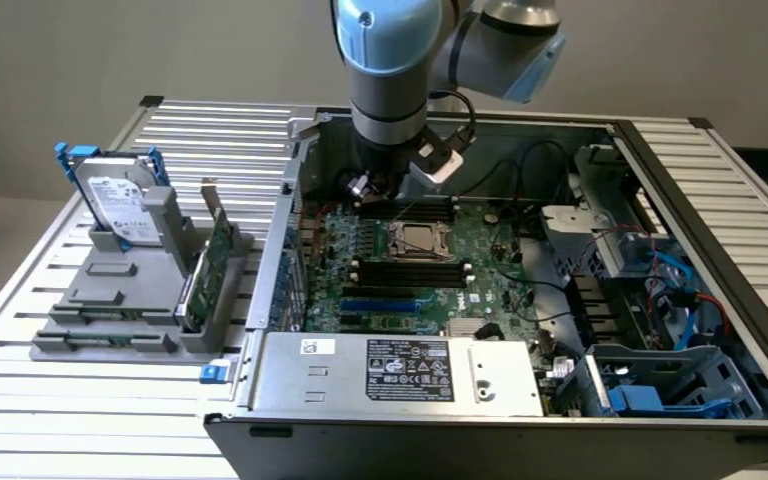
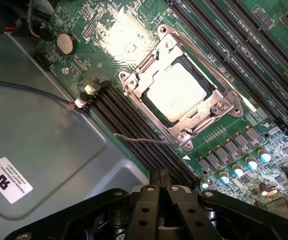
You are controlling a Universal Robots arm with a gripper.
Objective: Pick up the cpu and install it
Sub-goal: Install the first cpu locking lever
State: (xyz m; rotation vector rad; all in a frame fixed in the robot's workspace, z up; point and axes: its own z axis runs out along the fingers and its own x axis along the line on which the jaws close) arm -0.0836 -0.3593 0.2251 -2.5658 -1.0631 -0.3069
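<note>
Cpu (image 2: 176, 91) flat w/in socket frame (image 2: 133, 81) edges, pincer (image 2: 158, 176) closed, empty, clear of frame

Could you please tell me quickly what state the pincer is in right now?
Pincer: closed, holding nothing; the cpu lies in its socket.

sticker on the metal case wall (image 2: 7, 180): bold mark reading "RU", tilted; the fine print beside it is too small to read
power supply label (image 1: 411, 368): rows of print, unreadable
hard drive label (image 1: 124, 208): unreadable
cpu (image 2: 176, 92): glare, nothing legible
</note>
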